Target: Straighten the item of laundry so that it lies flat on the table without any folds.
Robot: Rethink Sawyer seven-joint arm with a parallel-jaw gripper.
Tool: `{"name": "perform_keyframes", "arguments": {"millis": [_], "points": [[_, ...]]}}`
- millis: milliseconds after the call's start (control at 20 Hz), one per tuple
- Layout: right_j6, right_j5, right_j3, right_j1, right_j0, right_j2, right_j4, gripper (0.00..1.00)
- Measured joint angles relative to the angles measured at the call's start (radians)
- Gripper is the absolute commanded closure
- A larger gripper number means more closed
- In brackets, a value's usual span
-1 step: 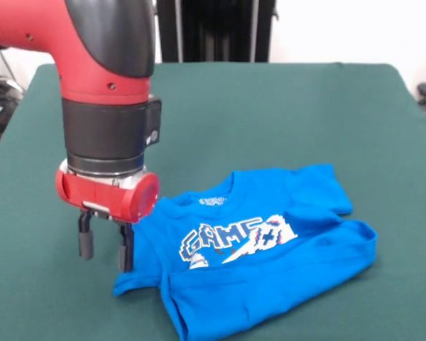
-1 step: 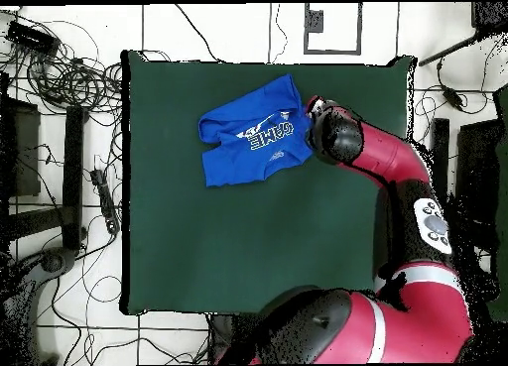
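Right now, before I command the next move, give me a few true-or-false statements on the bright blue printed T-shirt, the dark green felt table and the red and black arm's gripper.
1. The bright blue printed T-shirt lies flat with no folds. False: it is rumpled, and a fold cuts through the white print.
2. The black-fingered gripper on the red and black arm is open. True: its two fingers hang apart.
3. The gripper is at one end of the shirt. True: one finger is at the sleeve edge, the other over bare felt beside it.
4. The shirt hangs over the edge of the dark green felt table. False: it lies wholly on the felt, near one edge.
5. The shirt lies print side down. False: the white print faces up.
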Motion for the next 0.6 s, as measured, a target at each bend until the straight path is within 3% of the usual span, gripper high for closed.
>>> {"name": "perform_keyframes", "arguments": {"millis": [600], "points": [[0.0, 0.0, -0.008, 0.038, -0.008, 0.088, -0.04, 0.0]]}}
